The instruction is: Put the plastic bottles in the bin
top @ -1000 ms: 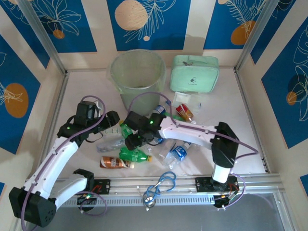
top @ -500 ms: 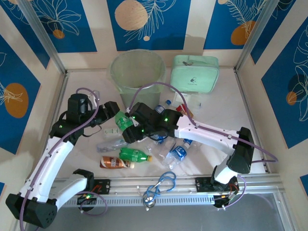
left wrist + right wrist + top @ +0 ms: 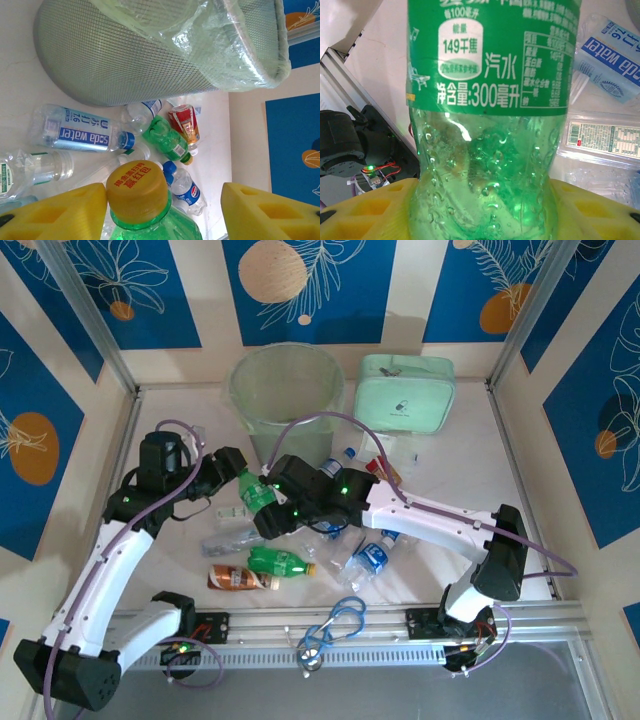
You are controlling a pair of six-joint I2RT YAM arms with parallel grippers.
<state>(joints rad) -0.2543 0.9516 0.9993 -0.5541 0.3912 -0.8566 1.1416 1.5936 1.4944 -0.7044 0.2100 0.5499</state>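
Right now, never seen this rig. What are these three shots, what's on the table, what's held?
Two white robot arms stand at the table's near edge. Each ends in a two-finger pincer with yellow pads. The wide shot looks down from above and behind them. The other two shots come from cameras on the wrists. On the table sit a tall pale-green bin, a mint zip case, a blue cord loop and scattered plastic bottles, including a brown-orange one. The right pincer is clamped on the body of a green bottle. The left pincer straddles the same bottle's yellow cap, its jaws open with a gap on one side.
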